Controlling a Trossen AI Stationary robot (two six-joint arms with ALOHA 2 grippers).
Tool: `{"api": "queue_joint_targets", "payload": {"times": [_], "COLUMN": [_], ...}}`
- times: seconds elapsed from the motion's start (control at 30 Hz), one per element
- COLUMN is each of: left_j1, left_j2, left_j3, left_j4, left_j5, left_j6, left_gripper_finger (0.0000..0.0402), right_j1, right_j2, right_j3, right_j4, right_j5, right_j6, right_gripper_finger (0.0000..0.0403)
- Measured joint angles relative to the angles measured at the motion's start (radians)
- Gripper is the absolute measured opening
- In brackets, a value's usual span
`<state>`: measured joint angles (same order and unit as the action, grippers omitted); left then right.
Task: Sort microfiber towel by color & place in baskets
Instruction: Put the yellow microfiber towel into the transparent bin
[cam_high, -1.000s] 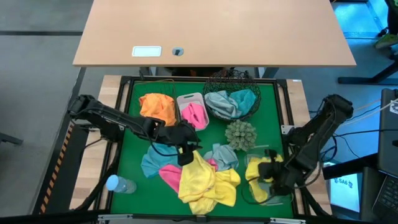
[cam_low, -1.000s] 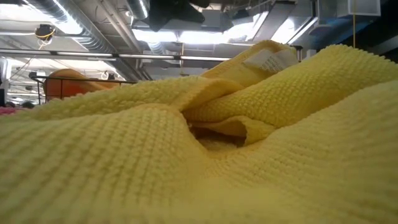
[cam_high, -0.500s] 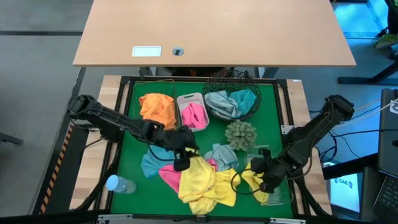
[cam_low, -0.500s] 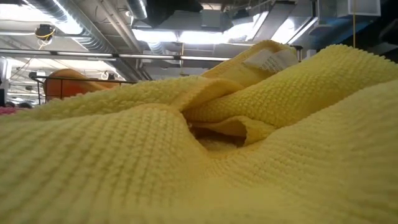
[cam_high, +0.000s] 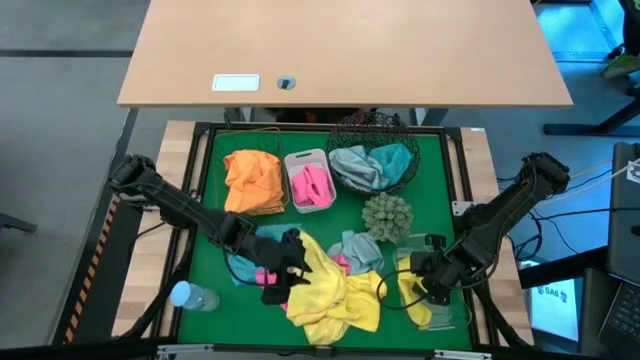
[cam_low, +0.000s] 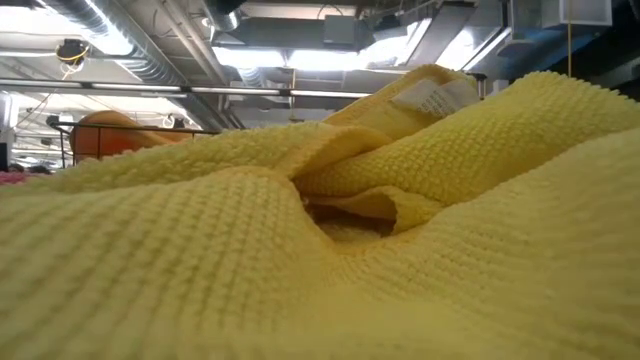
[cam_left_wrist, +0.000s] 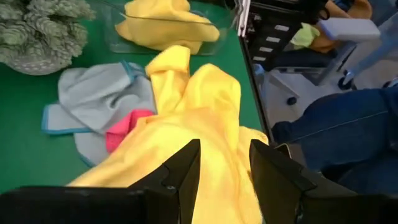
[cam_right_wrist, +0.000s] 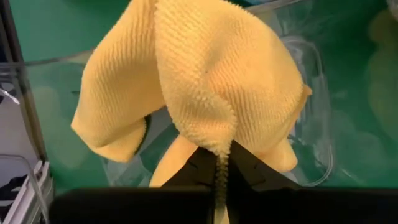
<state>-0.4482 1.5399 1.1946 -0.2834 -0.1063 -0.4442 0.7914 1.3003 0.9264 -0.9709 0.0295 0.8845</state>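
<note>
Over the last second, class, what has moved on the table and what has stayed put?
The left pincer slid toward the table's near edge, onto the yellow towel pile. The right pincer, shut on a yellow towel, stayed over the clear tray. The orange, pink and teal towels in their baskets stayed.

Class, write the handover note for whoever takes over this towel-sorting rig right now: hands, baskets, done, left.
Right hand: shut on a yellow towel over the clear tray.
Left hand: open at the yellow pile.
Done: orange in the wire-grid basket, pink in the white tub, blue-grey in the round mesh basket.
Left: the loose yellow, pink and blue-grey towels on the mat.
</note>
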Motion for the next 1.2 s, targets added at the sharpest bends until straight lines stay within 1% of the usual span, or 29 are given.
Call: {"api": "queue_joint_targets", "payload": {"times": [0.07, 0.13, 0.27, 0.33, 0.43, 0.5, 0.53, 0.6, 0.67, 0.83, 1.03, 1.2], "left_j1": [-0.018, -0.038, -0.053, -0.056, -0.062, -0.059, -0.057, -0.060, -0.059, -0.058, -0.055, -0.052], "left_j2": [0.017, 0.030, 0.045, 0.051, 0.060, 0.074, 0.079, 0.098, 0.117, 0.166, 0.230, 0.281], "left_j3": [0.000, 0.000, 0.000, 0.000, 0.000, 0.000, 0.000, 0.000, 0.000, 0.000, 0.000, 0.000], "left_j4": [0.001, -0.026, -0.070, -0.097, -0.170, -0.204, -0.223, -0.257, -0.248, -0.257, -0.258, -0.252], "left_j5": [-0.025, -0.033, -0.043, -0.078, -0.175, -0.201, -0.201, -0.196, -0.193, -0.189, -0.189, -0.189], "left_j6": [-0.049, -0.142, -0.370, -0.485, -0.683, -0.797, -0.830, -0.869, -0.884, -0.904, -0.917, -0.917], "left_gripper_finger": [0.0132, 0.0132, 0.0132, 0.0132, 0.0132, 0.0132, 0.0132, 0.0132, 0.0132, 0.0132, 0.0132, 0.0132], "right_j1": [0.000, 0.000, 0.000, 0.000, 0.000, 0.000, 0.000, 0.000, 0.000, 0.000, 0.000, 0.000], "right_j2": [0.000, 0.000, 0.000, 0.000, 0.000, 0.000, 0.000, 0.000, 0.000, 0.000, -0.001, -0.002], "right_j3": [0.000, 0.000, 0.000, 0.000, 0.000, 0.000, 0.000, 0.006, 0.023, 0.115, 0.251, 0.331], "right_j4": [0.000, 0.000, 0.000, 0.000, 0.000, 0.000, -0.001, -0.006, -0.005, -0.014, -0.051, -0.055], "right_j5": [-0.009, -0.031, -0.050, -0.050, -0.049, -0.050, -0.057, -0.088, -0.118, -0.115, -0.018, 0.073], "right_j6": [0.000, 0.000, 0.000, 0.000, 0.000, 0.000, 0.000, 0.000, -0.003, -0.057, -0.142, -0.194], "right_gripper_finger": [0.0019, 0.0034, 0.0086, 0.0114, 0.0150, 0.0166, 0.0172, 0.0179, 0.0183, 0.0183, 0.0184, 0.0184]}}
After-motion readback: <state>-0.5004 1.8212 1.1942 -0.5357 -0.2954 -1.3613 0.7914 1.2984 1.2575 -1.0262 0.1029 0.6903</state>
